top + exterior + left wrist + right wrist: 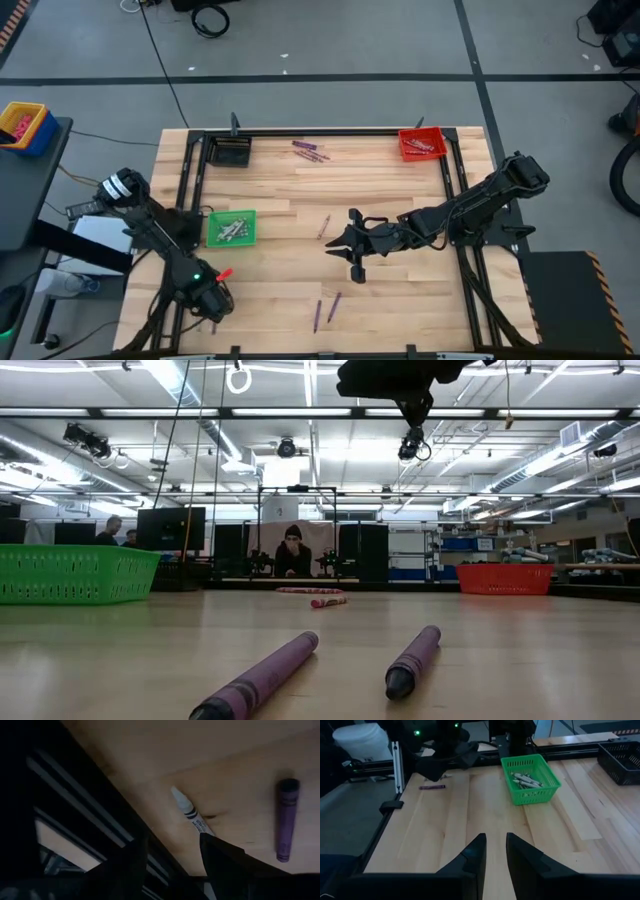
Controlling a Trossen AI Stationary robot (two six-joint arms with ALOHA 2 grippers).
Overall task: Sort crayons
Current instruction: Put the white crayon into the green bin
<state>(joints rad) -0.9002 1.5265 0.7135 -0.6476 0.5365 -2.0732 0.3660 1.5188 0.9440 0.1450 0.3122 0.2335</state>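
Left gripper (pixel 167 855) at table's near-left corner, low over white crayon (pixel 192 815); fingers apart, right one over its rear end, nothing clamped. Purple crayon (pixel 286 820) just beside.

Judgement: step in hand = pick white crayon for green bin (pixel 231 228), which already holds pale crayons. Centre fingers across barrel, not tip; close gently, lift straight, avoid dragging purple neighbour or clipping frame rail.

Right gripper (pixel 495 851) mid-table, fingers slightly apart, empty, hovering.

Loose crayons elsewhere: two purple near front edge (pixel 325 310), one mid-table (pixel 323 226), purple group at back (pixel 310 150). Red bin (pixel 421 143) back right, black bin (pixel 229 152) back left.
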